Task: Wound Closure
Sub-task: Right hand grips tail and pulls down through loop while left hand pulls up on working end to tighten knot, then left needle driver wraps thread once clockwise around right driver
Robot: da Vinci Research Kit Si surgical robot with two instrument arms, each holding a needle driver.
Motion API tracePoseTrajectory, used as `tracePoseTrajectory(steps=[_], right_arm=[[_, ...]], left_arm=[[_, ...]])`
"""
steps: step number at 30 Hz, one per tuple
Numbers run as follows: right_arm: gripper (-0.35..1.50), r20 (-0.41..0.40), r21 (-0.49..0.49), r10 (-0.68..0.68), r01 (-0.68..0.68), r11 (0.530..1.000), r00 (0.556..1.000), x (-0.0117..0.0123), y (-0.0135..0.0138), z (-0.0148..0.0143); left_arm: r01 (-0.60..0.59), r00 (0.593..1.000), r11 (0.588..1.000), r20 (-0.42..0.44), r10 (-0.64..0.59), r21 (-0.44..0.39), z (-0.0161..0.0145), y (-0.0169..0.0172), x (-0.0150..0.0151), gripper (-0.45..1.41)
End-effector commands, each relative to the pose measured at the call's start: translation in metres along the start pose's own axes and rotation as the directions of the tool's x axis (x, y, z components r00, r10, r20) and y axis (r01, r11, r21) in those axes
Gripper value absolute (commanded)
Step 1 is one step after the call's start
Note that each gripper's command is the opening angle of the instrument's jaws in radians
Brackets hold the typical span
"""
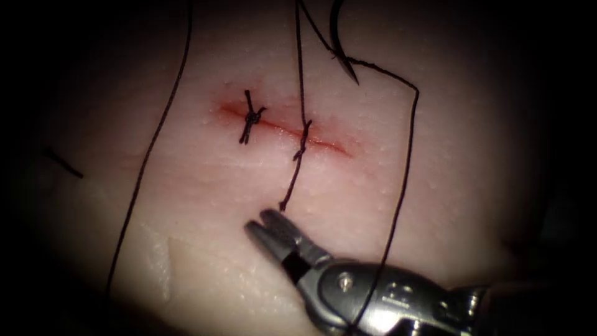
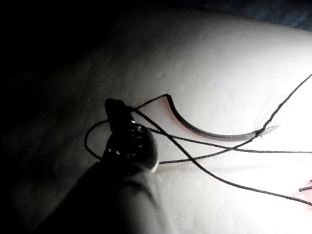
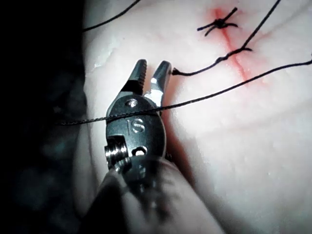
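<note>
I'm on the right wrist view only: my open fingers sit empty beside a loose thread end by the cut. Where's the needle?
Observer: The curved steel needle is out of the pale pork tissue, above the right end of the red cut in the endoscope view.
Operator: Is anything holding it?
Observer: The left wrist view shows its whole curve bare. The black thread runs from its blunt end to the left arm's tool.
Operator: And the strand lying across my tool?
Observer: In the endoscope view it rises from your right arm's tool, passes right of the cut, and crosses the needle near its tip.
</note>
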Motion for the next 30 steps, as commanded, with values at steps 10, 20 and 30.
tracePoseTrajectory(steps=[10, 20, 30], right_arm=[[1.48, 0.0, 0.103, -0.039, 0.039, 0.994, 0.999, 0.0011, -0.0006, -0.0025], [1.2, -0.021, 0.227, -0.102, 0.104, 0.968, 0.995, 0.0061, 0.0025, -0.0023], [0.93, -0.064, 0.324, -0.172, 0.184, 0.928, 0.983, 0.0068, 0.0094, 0.0026]], left_arm=[[0.053, 0.998, 0.993, -0.025, -0.056, -0.107, -0.0056, 0.0057, 0.0026, -0.45], [0.086, 0.991, 0.979, -0.086, -0.104, -0.185, -0.0125, 0.0113, 0.0057, -0.45], [0.127, 0.965, 0.947, -0.186, -0.187, -0.295, -0.0164, 0.0176, 0.0083, -0.45]])
